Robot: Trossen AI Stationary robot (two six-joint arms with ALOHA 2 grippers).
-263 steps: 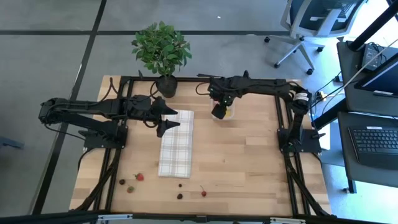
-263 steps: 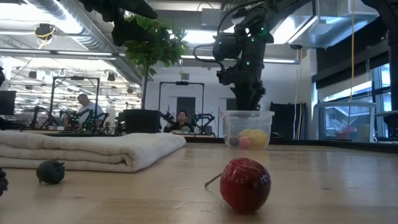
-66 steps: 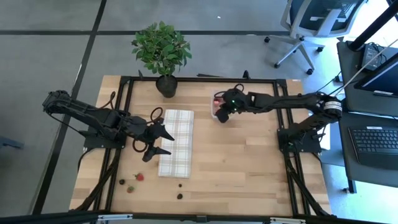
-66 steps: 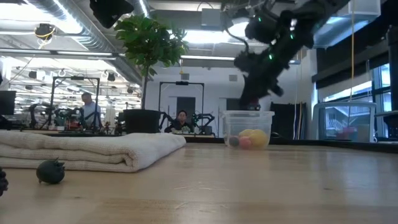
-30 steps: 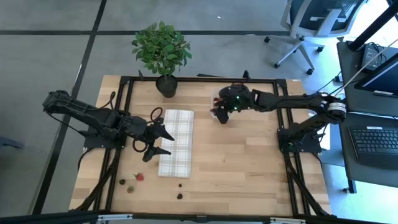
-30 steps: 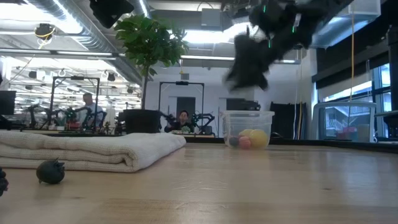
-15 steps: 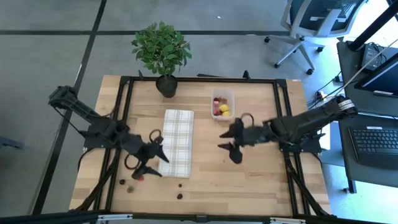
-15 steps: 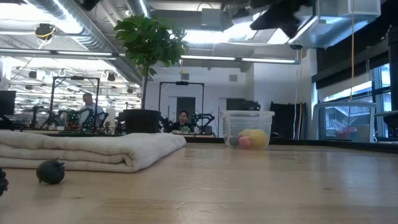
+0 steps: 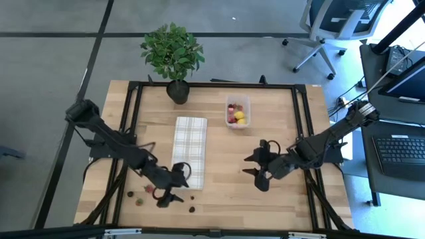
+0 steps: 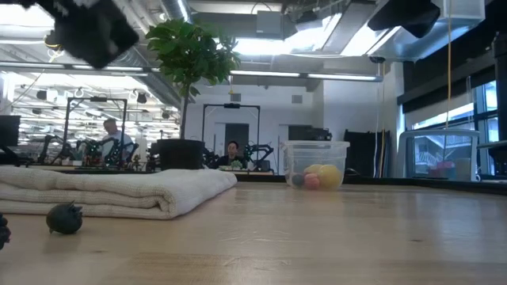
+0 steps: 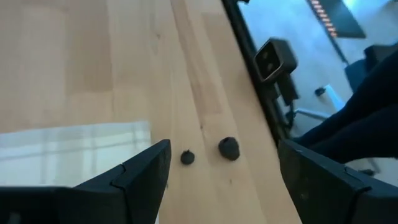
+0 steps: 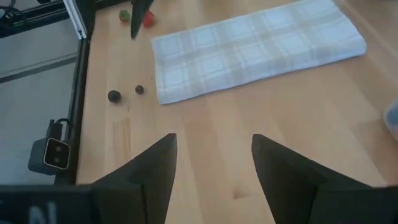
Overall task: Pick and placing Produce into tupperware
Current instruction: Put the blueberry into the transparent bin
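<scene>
- Left jaws gape empty near the surface's front edge, beside dark produce.
- Right jaws hang open, empty, mid-surface.
- Tupperware sits near the back edge.

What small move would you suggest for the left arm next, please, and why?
Probably lower the open left gripper onto one of the two small dark produce pieces on the wooden table beside the checked cloth. They show between its spread fingers in the left wrist view, and the clear plastic tupperware still lacks them. The right gripper waits mid-table.
</scene>
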